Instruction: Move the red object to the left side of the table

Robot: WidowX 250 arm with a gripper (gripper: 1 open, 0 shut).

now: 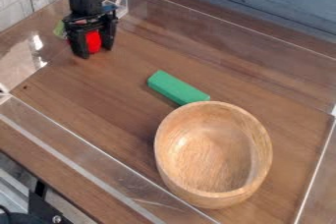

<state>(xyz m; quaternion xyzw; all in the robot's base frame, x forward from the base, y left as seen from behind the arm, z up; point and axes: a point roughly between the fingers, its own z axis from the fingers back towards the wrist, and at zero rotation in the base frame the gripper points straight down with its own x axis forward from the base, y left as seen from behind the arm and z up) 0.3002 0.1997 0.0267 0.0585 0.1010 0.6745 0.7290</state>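
Red object [93, 40] sits low between the closed fingers of the end effector [94, 46] in the camera view, near the corner of the bench [112, 110] where the walls meet. Its placement makes sense for either end of a carry: the fingers reach down around the toy from above, so that they could carry it or leave it where it is. The toy lies at the picture's left edge of the bench, which suggests the requested side, though one view does not settle whose left is meant.

Green block [178, 87] and wooden bowl [213, 154] lie well apart from the end effector, out toward the nearer part of the bench. The block rests just beside the bowl, and neither seems to have a part in this task; their distance leaves the fingers room to work or lift away.

The end effector is closed, its fingers squeezed against the toy rather than wide around it. If the toy is where it should be, the next move calls for opening the fingers and then a straight lift, since a sideways pull could drag it or roll it along.
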